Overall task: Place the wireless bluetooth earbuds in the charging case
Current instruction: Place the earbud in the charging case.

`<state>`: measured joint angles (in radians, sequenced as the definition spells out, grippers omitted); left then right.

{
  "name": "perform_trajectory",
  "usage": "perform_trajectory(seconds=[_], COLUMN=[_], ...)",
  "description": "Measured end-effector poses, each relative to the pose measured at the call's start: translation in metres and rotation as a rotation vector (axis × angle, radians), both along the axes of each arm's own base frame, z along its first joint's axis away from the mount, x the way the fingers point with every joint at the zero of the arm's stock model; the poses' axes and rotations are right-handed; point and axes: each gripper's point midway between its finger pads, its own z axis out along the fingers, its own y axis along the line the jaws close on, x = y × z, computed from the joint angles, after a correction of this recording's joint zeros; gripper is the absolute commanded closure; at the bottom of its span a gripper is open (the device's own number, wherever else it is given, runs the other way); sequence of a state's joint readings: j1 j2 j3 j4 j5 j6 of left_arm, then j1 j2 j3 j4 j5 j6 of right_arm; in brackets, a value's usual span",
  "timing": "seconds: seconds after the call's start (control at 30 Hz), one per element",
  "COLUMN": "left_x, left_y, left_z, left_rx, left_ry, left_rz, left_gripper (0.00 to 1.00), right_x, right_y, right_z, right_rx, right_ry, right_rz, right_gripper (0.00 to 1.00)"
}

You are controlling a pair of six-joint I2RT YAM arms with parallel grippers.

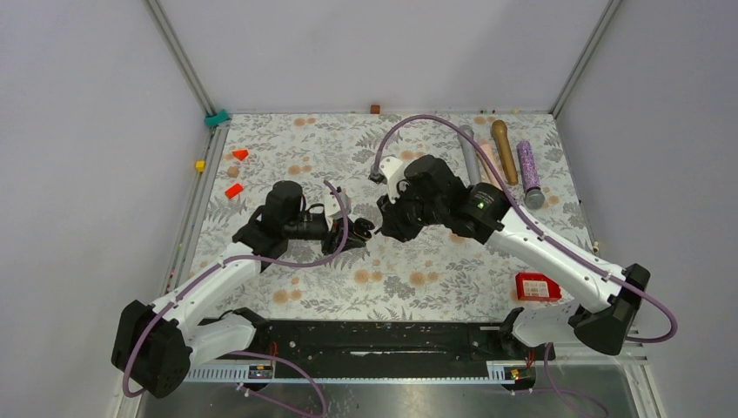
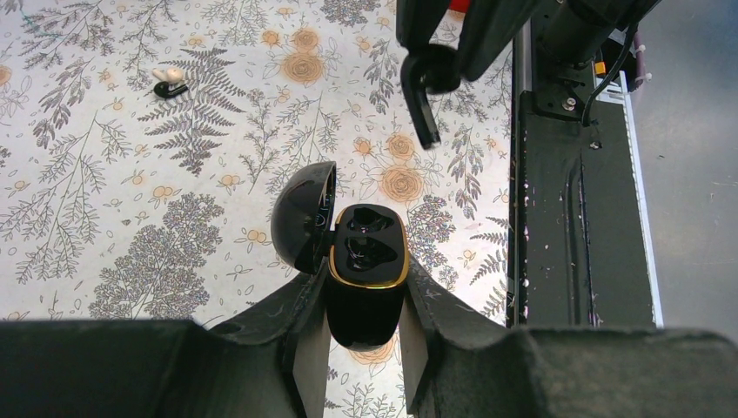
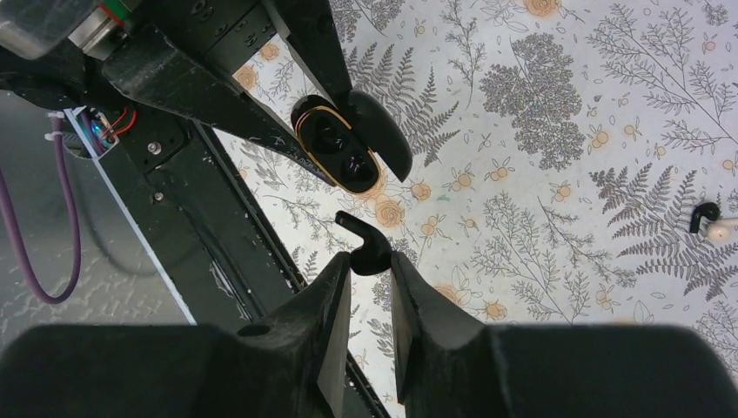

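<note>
The charging case (image 2: pixel 367 261) is glossy black with a gold rim, and its lid (image 2: pixel 303 218) is open to the left. Its two hollows are empty. My left gripper (image 2: pixel 367 292) is shut on the case's body and holds it above the floral cloth; it also shows in the top view (image 1: pixel 355 233). My right gripper (image 3: pixel 372 261) is shut on one black earbud (image 3: pixel 365 244), a short way from the case's open mouth (image 3: pixel 341 157). That earbud shows in the left wrist view (image 2: pixel 422 100) too. The other earbud (image 2: pixel 167 80) (image 3: pixel 707 218), black and white, lies on the cloth, apart from both grippers.
Four long cylinders lie at the back right: grey (image 1: pixel 470 152), pink, brown (image 1: pixel 503 150) and glittery purple (image 1: pixel 529 172). A red box (image 1: pixel 537 286) sits near the right arm's base. Red blocks (image 1: pixel 233 191) and a yellow cube (image 1: pixel 200 165) lie at the left. A black rail (image 1: pixel 374 335) runs along the near edge.
</note>
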<state>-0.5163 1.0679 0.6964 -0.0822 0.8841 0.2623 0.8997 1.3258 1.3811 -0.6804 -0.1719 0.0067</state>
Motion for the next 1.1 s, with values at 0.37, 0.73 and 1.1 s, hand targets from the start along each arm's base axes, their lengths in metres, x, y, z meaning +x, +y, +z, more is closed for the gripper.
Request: perform_trajectory(seconds=[0.37, 0.73, 1.1], left_x=[0.000, -0.001, -0.002], left_y=[0.000, 0.000, 0.000], left_z=[0.001, 0.001, 0.001], left_rx=[0.001, -0.002, -0.004], left_ry=[0.006, 0.020, 0.040], left_rz=[0.002, 0.005, 0.008], left_gripper=[1.00, 1.00, 1.00], right_x=[0.006, 0.013, 0.009], right_y=[0.008, 0.009, 0.016], right_z=[-0.026, -0.019, -0.026], right_rx=[-0.091, -0.095, -0.112], right_ry=[-0.001, -0.035, -0.031], right_rz=[-0.026, -0.050, -0.033], right_gripper=[0.74, 0.74, 0.74])
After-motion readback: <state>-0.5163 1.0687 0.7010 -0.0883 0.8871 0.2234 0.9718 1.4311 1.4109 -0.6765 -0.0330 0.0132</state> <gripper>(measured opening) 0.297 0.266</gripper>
